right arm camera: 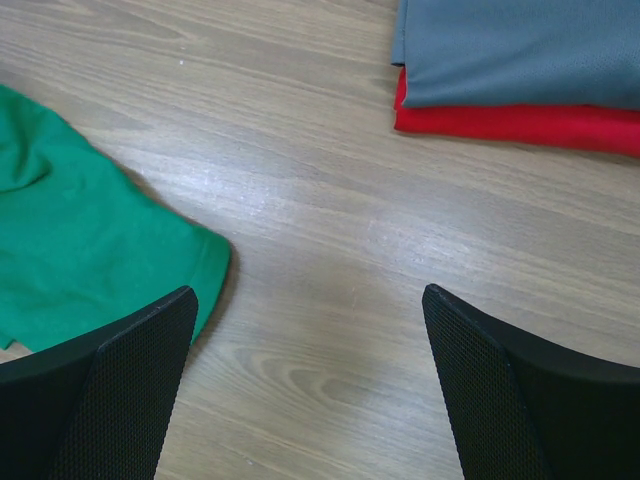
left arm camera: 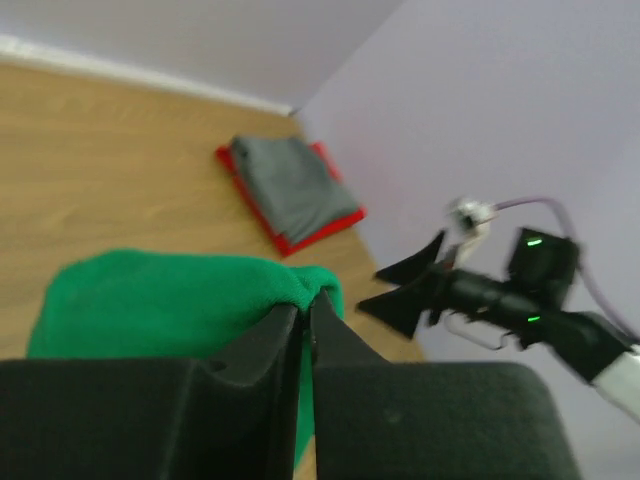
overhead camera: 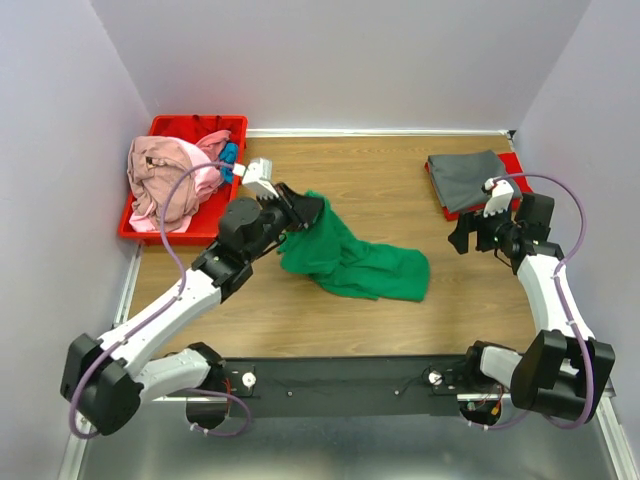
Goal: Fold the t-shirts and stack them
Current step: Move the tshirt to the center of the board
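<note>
Between the clenched fingers of our left pincer (overhead camera: 303,208) we hold a bunched edge of the green shirt (overhead camera: 365,265), raised off the bench (overhead camera: 400,160). From that pinch the cloth hangs down and trails away to the pincer's right, its far end lying flat on the wood. Seen from the left wrist, a rounded fold of green rises just past the fingertips and spreads to their left.

Our right pincer (right arm camera: 305,300) hovers above the bench with its fingers spread wide and nothing between them. Just ahead of its left finger lies the near corner of the green shirt, not touching it. Ahead and to its right, well clear of the fingers, the grey shirt (right arm camera: 520,50) sits folded on top of a red cloth (right arm camera: 520,125), whose edge shows beneath it.

To the left of our left pincer, near it, stands the bin (overhead camera: 140,228). A pink shirt (overhead camera: 165,175) is heaped inside and drapes over the rim, with a blue shirt (overhead camera: 229,155) tucked at the side nearest the pincer.
</note>
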Robot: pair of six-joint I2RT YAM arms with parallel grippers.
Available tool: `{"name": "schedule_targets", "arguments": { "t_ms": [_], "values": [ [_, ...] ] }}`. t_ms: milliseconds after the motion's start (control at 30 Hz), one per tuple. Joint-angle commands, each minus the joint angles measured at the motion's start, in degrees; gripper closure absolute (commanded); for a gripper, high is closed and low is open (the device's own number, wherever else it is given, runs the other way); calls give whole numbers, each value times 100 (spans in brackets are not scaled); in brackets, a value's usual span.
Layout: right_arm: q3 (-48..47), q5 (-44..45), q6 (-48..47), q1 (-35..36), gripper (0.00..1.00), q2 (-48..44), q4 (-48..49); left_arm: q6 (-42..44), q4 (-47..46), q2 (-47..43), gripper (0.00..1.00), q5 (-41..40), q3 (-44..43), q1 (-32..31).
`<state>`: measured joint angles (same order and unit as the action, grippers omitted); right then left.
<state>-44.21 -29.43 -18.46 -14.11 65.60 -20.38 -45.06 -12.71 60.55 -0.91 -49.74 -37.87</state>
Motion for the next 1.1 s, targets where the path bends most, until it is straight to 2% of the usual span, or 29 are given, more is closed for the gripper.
{"name": "schedule_targets", "arguments": {
  "t_ms": [0, 33, 67, 233, 300, 433, 600, 633, 733, 833, 967, 1067],
  "values": [
    [-97, -45, -9, -39, 0, 49, 43, 93, -609, 262, 65, 696, 762, 349],
    [-97, -80, -9, -39, 0, 58, 43, 172, -601, 351, 51, 828, 877, 385],
    [-88, -98, -9, -39, 0, 67, 43, 347, -375, 430, 47, 829, 860, 411],
    [-53, -440, -122, -39, 0, 40, -27, 1111, 575, 563, 36, 285, 439, 456],
    [-18, -948, -385, -39, 0, 5, -219, 1341, 936, 379, 33, -145, 219, 456],
    [-35, -2116, -983, -31, 0, 93, -791, 1886, 1462, 150, 32, -261, -114, 456],
    [-123, -2813, -1590, -31, 0, 242, -1415, 1677, 2097, -236, 32, -51, 60, 456],
    [-149, -3023, -1843, -31, 0, 251, -1651, 1571, 2123, -333, 32, 272, 278, 456],
    [-97, -3217, -2047, -13, 0, 251, -1846, 1106, 2202, -570, 32, 1045, 753, 421],
    [-80, -3262, -2258, 135, 0, 242, -1978, 578, 2291, -711, 34, 1338, 1105, 141],
    [-88, -3131, -2294, 382, 0, 339, -1979, 77, 2273, -642, 39, 1015, 1641, -465],
    [-106, -2929, -2346, 567, 0, 444, -1978, -64, 2185, -229, 40, 803, 1783, -661]
  ]
}}
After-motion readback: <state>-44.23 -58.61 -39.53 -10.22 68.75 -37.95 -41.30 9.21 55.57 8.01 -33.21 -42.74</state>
